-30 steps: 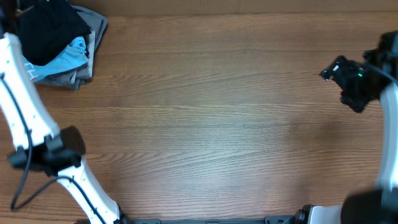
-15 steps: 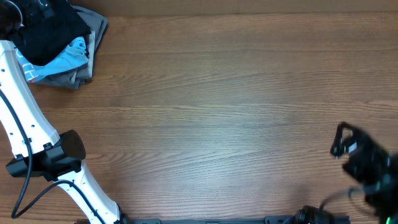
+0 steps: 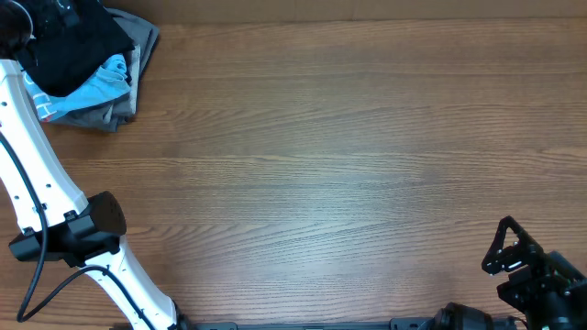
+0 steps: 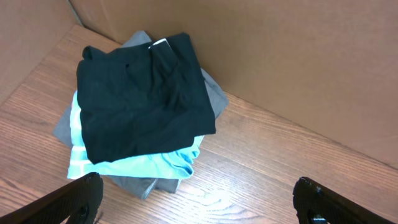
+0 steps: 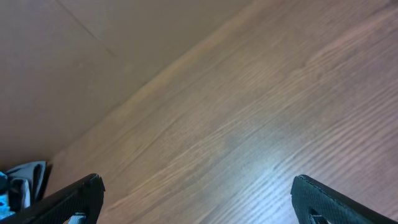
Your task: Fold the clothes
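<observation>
A stack of folded clothes [image 3: 87, 64] lies at the far left corner of the table: a black garment [image 4: 140, 93] on top, a light blue one [image 4: 149, 165] under it, grey ones [image 4: 214, 96] at the bottom. My left gripper [image 4: 196, 208] is open and empty, held above the table just in front of the stack; in the overhead view its fingers are hidden at the top left edge. My right gripper [image 3: 514, 257] is open and empty at the near right corner, far from the stack. A bit of the stack shows in the right wrist view [image 5: 18, 183].
The wooden table [image 3: 321, 165] is bordered at the back by a brown cardboard wall [image 4: 280, 56]. The left arm's white links [image 3: 37, 174] run along the left edge. The right arm's base [image 3: 399, 322] sits at the bottom right.
The right arm has swung from the far right side down to the near right corner. The left arm and the stack have hardly moved.
</observation>
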